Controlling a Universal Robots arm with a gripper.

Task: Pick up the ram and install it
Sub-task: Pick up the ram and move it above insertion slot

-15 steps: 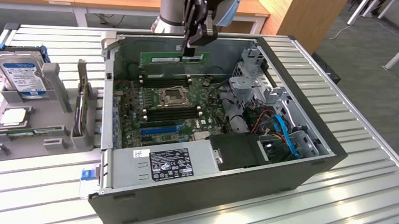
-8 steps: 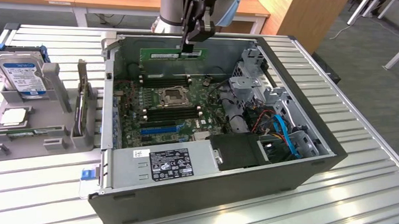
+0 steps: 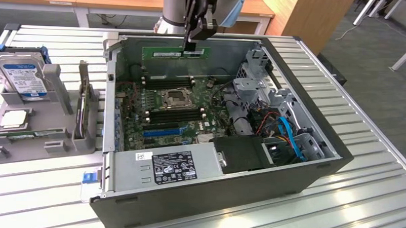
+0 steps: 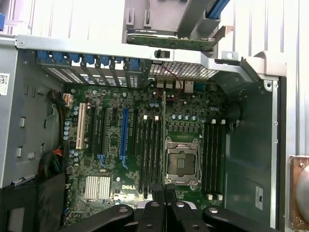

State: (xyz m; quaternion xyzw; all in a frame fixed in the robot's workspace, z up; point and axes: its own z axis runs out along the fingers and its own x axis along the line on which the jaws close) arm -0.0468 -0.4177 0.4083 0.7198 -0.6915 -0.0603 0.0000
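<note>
Bright, even room light from overhead fills the exterior view. The ribbed metal bench (image 3: 362, 200) throws back broad white glare streaks, strongest toward the exterior view's left. Inside the open computer case (image 3: 220, 193) the light drops: the walls shade the motherboard (image 3: 207, 91), and the drive corner is near black. The ram (image 3: 174, 52) stands clearly lit against the grey wall. In the wrist view the bench slats wash out to white, while the hand (image 4: 164, 200) reads as a dark silhouette.
</note>
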